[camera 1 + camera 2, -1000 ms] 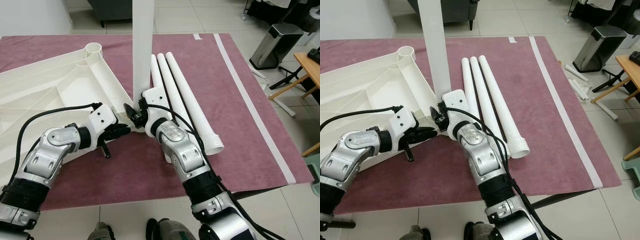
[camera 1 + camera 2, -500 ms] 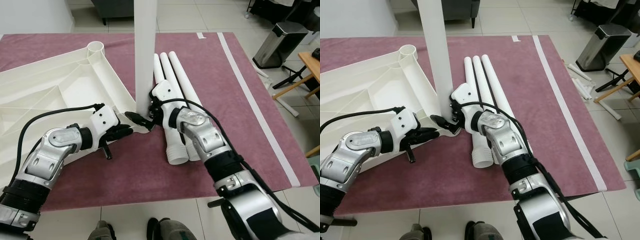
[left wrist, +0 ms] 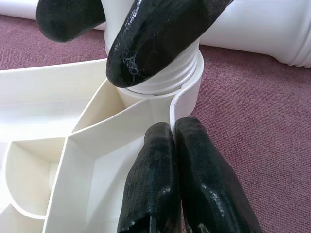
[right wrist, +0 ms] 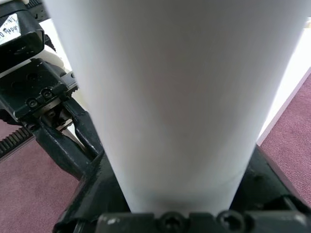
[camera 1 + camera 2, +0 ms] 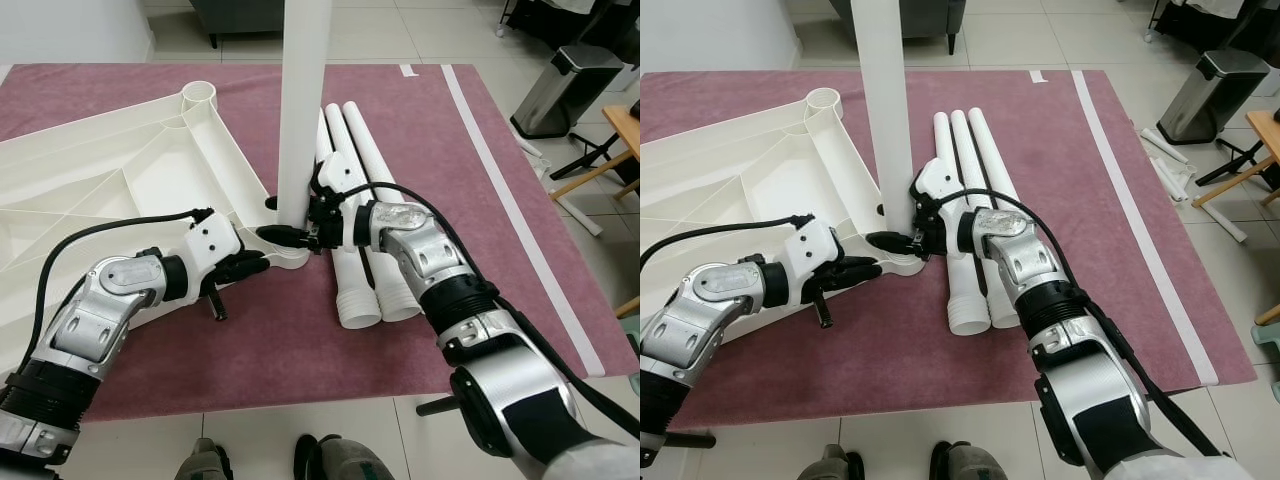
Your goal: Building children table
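A table on the tiled floor (image 5: 420, 30) carries a maroon cloth (image 5: 420, 150) with a pale stripe near its right edge. On the cloth: an upside-down white tabletop (image 5: 110, 170) at left, and three white legs (image 5: 362, 200) lying side by side just right of its near corner.

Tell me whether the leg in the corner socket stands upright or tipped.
Upright: the leg rises straight from the tabletop's corner socket, the right hand clamped around its base.

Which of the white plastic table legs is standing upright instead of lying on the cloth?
The white plastic leg held by the right gripper at the upturned white tabletop's near corner socket. The other three legs lie flat side by side on the maroon cloth.
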Controlling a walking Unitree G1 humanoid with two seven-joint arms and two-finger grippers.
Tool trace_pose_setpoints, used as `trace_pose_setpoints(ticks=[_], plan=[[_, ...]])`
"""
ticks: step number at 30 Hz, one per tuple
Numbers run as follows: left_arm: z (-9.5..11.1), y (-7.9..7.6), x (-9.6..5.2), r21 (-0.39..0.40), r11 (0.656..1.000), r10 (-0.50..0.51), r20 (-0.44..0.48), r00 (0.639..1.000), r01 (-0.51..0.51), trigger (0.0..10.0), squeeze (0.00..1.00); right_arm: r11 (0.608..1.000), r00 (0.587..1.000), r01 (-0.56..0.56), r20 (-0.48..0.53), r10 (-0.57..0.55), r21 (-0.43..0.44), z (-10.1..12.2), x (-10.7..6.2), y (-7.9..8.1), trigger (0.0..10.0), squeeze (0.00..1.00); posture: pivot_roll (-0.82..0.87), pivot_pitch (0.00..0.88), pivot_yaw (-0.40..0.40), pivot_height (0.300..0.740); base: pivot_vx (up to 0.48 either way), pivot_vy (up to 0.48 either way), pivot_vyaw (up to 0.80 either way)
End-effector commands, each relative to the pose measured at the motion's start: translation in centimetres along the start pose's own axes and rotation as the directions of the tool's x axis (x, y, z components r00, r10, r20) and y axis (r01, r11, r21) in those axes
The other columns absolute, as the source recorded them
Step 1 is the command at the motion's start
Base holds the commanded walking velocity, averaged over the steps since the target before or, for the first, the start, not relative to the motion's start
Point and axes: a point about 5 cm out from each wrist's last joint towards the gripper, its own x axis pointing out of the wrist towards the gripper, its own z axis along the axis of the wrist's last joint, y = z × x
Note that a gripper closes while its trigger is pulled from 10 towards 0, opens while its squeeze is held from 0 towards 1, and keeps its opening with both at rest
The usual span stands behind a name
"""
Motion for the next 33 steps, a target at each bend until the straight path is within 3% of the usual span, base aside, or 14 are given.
trace_pose_setpoints(ticks=[1,4,6,7,10,11,12,20,21,22,26,27,32,33], plan=[[-1.2,-2.8,1.0,-0.067,0.979,-0.192,0.014,0.981,0.193,0.0,0.00,0.996,0.997,0.079,0.006,-0.079,0.039,-0.3,0.1,-0.2,0.0,0.00,0.11,0.181,-0.021,0.740,0.000,0.000,0.00],[-1.1,-2.8,1.1,-0.068,0.979,-0.193,0.015,0.981,0.193,0.0,0.00,0.975,0.976,0.216,-0.045,-0.214,0.057,-1.3,0.9,0.4,0.0,0.00,0.11,0.183,-0.023,0.740,0.000,0.000,0.00],[-1.1,-2.9,1.1,-0.071,0.978,-0.194,0.018,0.981,0.194,0.0,0.00,0.917,0.916,0.392,-0.125,-0.382,0.073,-2.4,1.7,1.4,0.0,0.00,0.10,0.187,-0.025,0.740,0.000,0.000,0.00],[-1.1,-2.9,1.1,-0.071,0.978,-0.194,0.018,0.981,0.194,0.0,0.00,0.917,0.916,0.392,-0.125,-0.382,0.073,-2.4,1.7,1.4,0.0,0.00,0.10,0.187,-0.025,0.740,0.000,0.000,0.00],[-1.2,-3.0,1.1,-0.073,0.978,-0.194,0.019,0.981,0.195,0.0,0.00,0.841,0.842,0.530,-0.184,-0.507,0.106,-3.3,2.0,2.1,0.0,0.00,0.10,0.191,-0.025,0.740,0.000,0.000,0.00],[-1.2,-3.0,1.2,-0.075,0.978,-0.196,0.021,0.980,0.197,0.0,0.00,0.724,0.729,0.675,-0.281,-0.624,0.143,-4.8,2.0,3.0,0.0,0.00,0.10,0.192,-0.024,0.740,0.000,0.000,0.00],[-1.2,-3.1,1.2,-0.075,0.977,-0.197,0.021,0.980,0.198,0.0,0.00,0.680,0.687,0.717,-0.322,-0.652,0.154,-5.5,2.0,3.6,0.0,0.00,0.09,0.193,-0.024,0.740,0.000,0.000,0.00],[-1.1,-3.1,1.2,-0.076,0.977,-0.200,0.021,0.980,0.201,0.0,0.00,0.583,0.594,0.796,-0.398,-0.699,0.163,-6.5,2.0,5.0,0.0,0.00,0.10,0.195,-0.024,0.740,0.000,0.000,0.00],[-1.2,-3.1,1.2,-0.077,0.977,-0.199,0.021,0.980,0.200,0.0,0.00,0.584,0.601,0.793,-0.381,-0.703,0.172,-6.1,2.2,5.1,6.7,0.00,0.10,0.195,-0.024,0.740,0.000,0.000,0.00],[-1.2,-3.1,1.1,-0.078,0.977,-0.199,0.020,0.980,0.200,0.0,0.00,0.602,0.625,0.776,-0.351,-0.697,0.187,-5.7,2.5,5.2,10.0,0.00,0.10,0.195,-0.025,0.740,0.000,0.000,0.00],[-1.3,-3.1,1.1,-0.080,0.977,-0.198,0.018,0.980,0.199,0.0,0.00,0.633,0.659,0.750,-0.293,-0.693,0.193,-4.6,2.8,5.2,10.0,0.00,0.10,0.195,-0.025,0.740,0.000,0.000,0.00],[-1.3,-3.1,1.1,-0.081,0.977,-0.197,0.018,0.980,0.197,0.0,0.00,0.634,0.659,0.751,-0.267,-0.703,0.187,-4.0,2.8,5.1,10.0,1.00,0.10,0.195,-0.025,0.740,0.000,0.000,0.00],[-1.3,-3.0,1.1,-0.081,0.978,-0.193,0.018,0.981,0.194,0.0,0.00,0.712,0.739,0.672,-0.141,-0.658,0.203,-2.1,2.9,4.5,10.0,1.00,0.10,0.195,-0.026,0.740,0.000,0.000,0.00],[-1.3,-3.0,1.2,-0.081,0.978,-0.193,0.018,0.981,0.194,0.0,0.00,0.768,0.791,0.610,-0.084,-0.606,0.194,-1.2,2.9,4.2,10.0,0.00,0.10,0.195,-0.026,0.740,0.000,0.000,0.00]])
